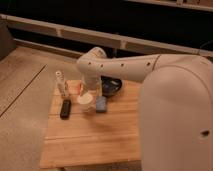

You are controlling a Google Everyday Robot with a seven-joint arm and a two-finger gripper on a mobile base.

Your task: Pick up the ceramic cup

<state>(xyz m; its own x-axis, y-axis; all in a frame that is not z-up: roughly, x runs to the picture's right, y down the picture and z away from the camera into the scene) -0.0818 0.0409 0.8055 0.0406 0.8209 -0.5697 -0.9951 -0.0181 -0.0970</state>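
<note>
The ceramic cup [86, 100] is small, cream-white and round, and stands on the left part of the wooden table [90, 140]. My arm reaches in from the right and bends down over the table's back. The gripper [91, 91] is at the arm's end, just above and behind the cup, between the cup and the dark bowl [112, 86]. The arm's wrist leaves most of the gripper in view.
Two slim white-capped bottles [61, 83] stand at the table's back left. A black flat object [65, 108] lies left of the cup. A blue object [101, 104] lies right of it. The orange thing [81, 88] behind the cup is a finger of my gripper. My arm's bulk fills the right side.
</note>
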